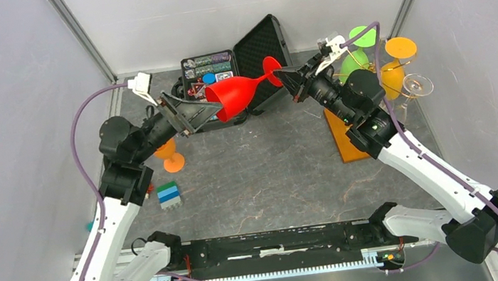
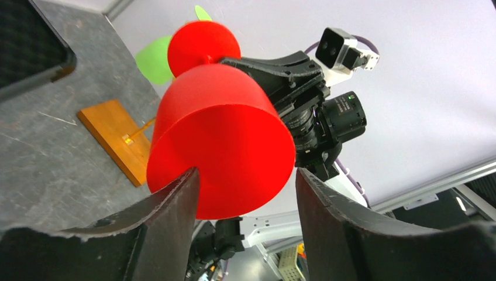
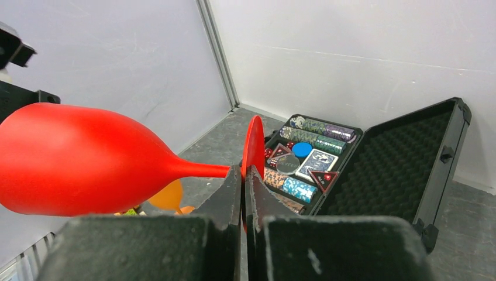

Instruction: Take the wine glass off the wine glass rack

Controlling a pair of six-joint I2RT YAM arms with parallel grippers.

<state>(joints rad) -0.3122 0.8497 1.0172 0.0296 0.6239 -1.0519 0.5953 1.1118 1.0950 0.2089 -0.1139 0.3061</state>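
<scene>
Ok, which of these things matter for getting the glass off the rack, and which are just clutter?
Job:
- red wine glass, foot pinched by the right gripper
- left gripper, fingers spread at the rim of its bowl
- wine glass rack

Lying about:
- black case with poker chips
- orange glass on the table
- coloured blocks

Red wine glass, orange-brown rack base, blk case w/ dimpled foam

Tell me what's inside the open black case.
Poker chip rows, a blue chip, card decks, red dice. The red wine glass and right fingers hide the case's left corner.
</scene>
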